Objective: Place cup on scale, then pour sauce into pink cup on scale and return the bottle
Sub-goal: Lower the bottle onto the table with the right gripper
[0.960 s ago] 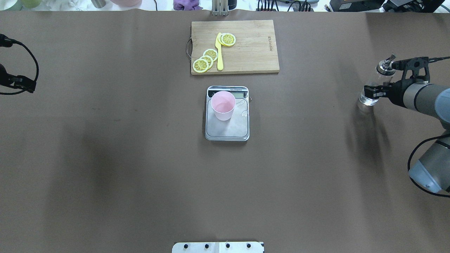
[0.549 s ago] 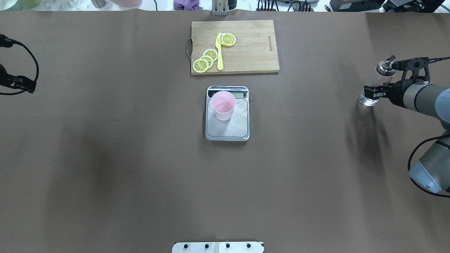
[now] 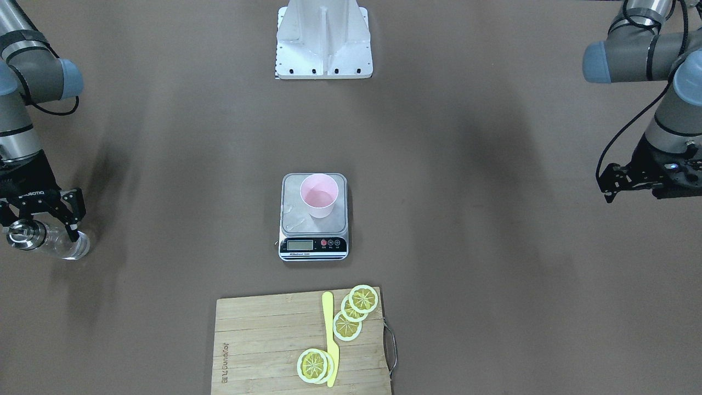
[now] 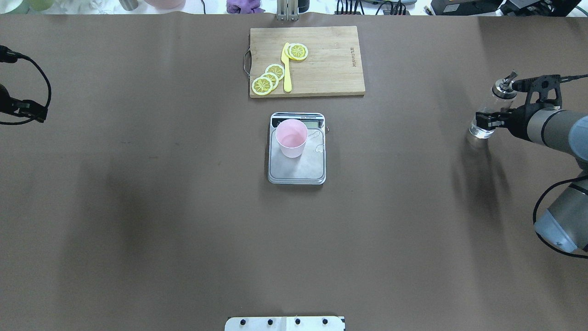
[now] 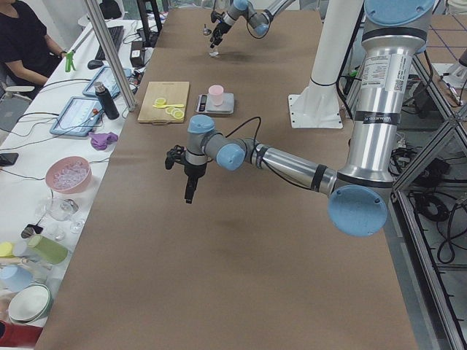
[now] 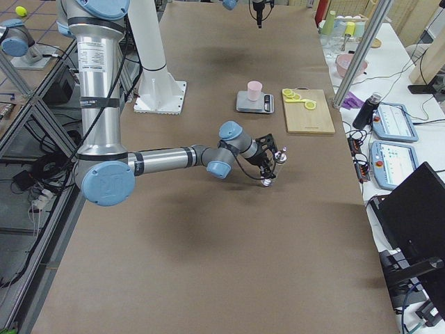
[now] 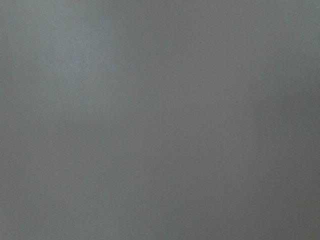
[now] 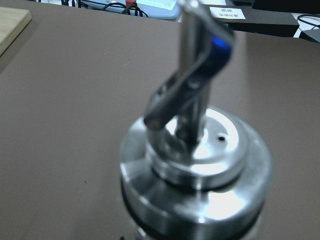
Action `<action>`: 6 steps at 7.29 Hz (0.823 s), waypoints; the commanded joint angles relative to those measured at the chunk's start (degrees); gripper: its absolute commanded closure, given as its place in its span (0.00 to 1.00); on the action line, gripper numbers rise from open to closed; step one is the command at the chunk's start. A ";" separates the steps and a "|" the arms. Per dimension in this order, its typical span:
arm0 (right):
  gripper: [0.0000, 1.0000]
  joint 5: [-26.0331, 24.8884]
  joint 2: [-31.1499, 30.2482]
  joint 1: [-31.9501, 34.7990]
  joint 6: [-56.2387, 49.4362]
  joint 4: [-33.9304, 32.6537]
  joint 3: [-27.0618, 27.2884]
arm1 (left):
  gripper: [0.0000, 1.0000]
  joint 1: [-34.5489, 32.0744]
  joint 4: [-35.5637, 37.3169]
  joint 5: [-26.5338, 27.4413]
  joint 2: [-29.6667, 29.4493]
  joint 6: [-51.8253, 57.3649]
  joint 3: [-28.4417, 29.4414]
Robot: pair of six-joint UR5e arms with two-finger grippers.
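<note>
Glass makes the bottle (image 4: 490, 103) stiff, slick and breakable (bottom-heavy too, with clear sauce (image 4: 477, 131) low inside); its round body looks the safest hold. The right gripper (image 4: 481, 121) is clamped there, bottle tilted, well out at 3 o'clock from the scale (image 4: 298, 172) seen from overhead, whose platform carries the cup (image 4: 291, 137) toward 11 o'clock. Hard to make out: whether the base touches the table (image 4: 138, 184), any liquid in the cup, and the left gripper (image 3: 611, 184), whose opening I cannot tell
</note>
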 commanded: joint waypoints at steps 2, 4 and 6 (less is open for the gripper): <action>0.00 0.08 -0.12 -0.05 0.05 2.36 -0.81 | 0.02 -0.03 0.00 0.00 0.04 0.00 0.03; 0.00 1.22 -0.73 0.12 0.13 2.36 -0.02 | 0.02 -0.03 0.09 0.00 0.04 0.00 0.03; 0.00 3.76 -4.67 0.12 0.13 2.36 4.08 | 0.02 -0.03 0.09 0.00 0.04 0.00 -0.06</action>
